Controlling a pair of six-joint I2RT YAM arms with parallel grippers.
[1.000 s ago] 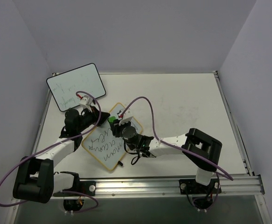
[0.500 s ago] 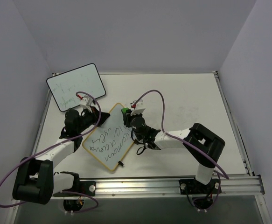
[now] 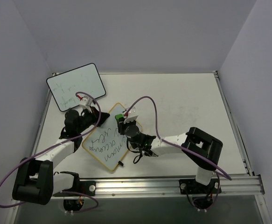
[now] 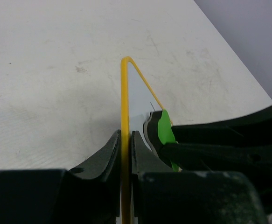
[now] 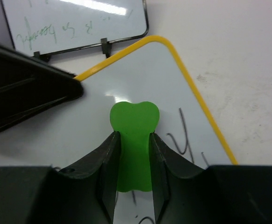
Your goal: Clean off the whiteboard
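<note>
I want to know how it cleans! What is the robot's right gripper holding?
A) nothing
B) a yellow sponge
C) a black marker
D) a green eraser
D: the right gripper is shut on the green eraser, over the yellow-framed whiteboard.

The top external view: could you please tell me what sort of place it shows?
Likely a robot test cell in a lab: a white table boxed in by plain walls, a metal rail at its near edge, and a scribbled whiteboard.
</note>
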